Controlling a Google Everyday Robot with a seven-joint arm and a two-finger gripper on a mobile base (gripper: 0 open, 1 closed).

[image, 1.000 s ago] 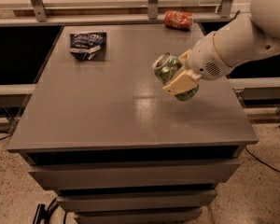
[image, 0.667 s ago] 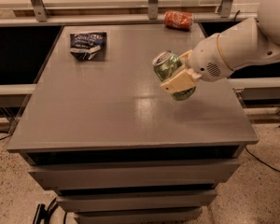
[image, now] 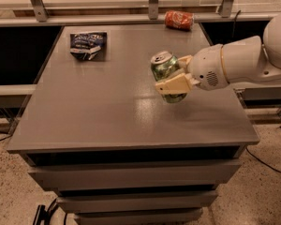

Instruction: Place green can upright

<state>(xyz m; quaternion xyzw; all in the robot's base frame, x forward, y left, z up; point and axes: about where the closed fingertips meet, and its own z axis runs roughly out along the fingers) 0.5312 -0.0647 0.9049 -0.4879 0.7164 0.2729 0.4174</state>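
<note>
Grey table [image: 107, 121] carries one blue snack bag [image: 88, 45] and one orange can [image: 179, 20]. One gripper [image: 173, 74], over it, clasps one green can [image: 163, 67].

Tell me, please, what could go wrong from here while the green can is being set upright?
The gripper holds the green can tilted, its top leaning left, over the right half of the table. Released at that angle, it might topple and roll, possibly off the right edge. The fingers clamp its middle, so a hard squeeze could dent the thin wall and spoil its footing.
</note>
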